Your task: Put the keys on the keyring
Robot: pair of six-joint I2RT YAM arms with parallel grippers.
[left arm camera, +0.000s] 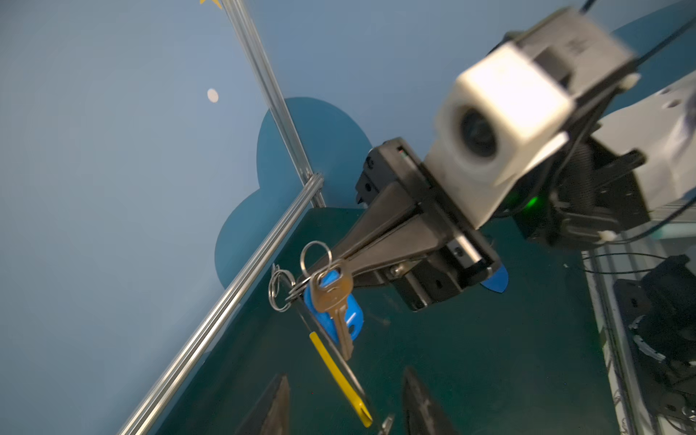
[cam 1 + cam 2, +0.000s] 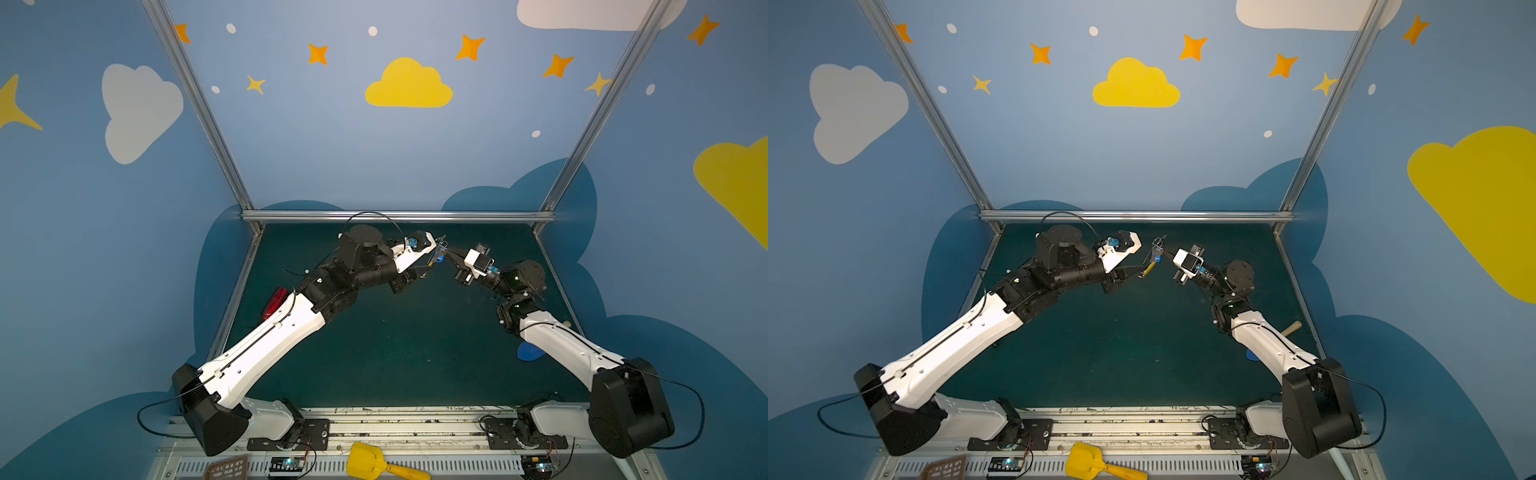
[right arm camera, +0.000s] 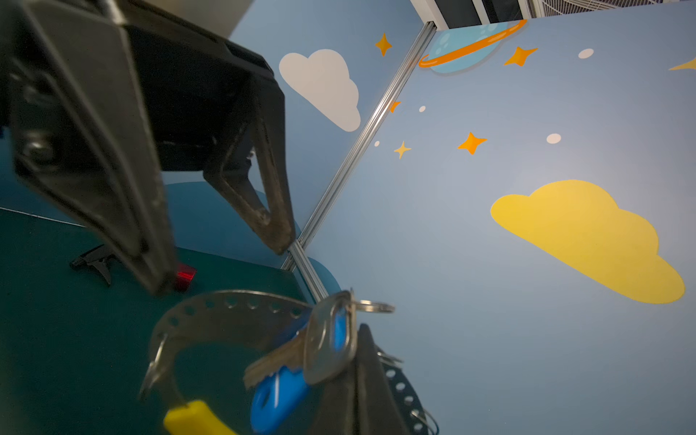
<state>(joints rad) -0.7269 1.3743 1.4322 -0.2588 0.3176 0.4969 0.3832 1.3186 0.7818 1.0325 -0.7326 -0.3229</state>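
Note:
Both grippers meet in mid-air over the far middle of the green table. My right gripper [image 2: 446,249] [image 3: 363,327] is shut on the keyring [image 3: 226,305], a thin grey hoop with holes along its rim and a yellow arc [image 1: 339,376]. The keys [image 1: 333,301], a silver key with a blue tag [image 1: 354,314], hang at the right gripper's tips [image 1: 341,263] beside small metal rings. My left gripper [image 1: 346,374] [image 2: 1138,272] stands open just below. The end of the yellow arc lies between its fingers [image 1: 278,403], touching neither.
A red object [image 2: 275,302] lies on the table beside the left arm. A blue disc [image 2: 530,352] and a wooden handle [image 2: 1291,328] lie under the right arm. A yellow shovel [image 2: 374,461] and a brown mesh piece [image 2: 226,467] sit on the front rail.

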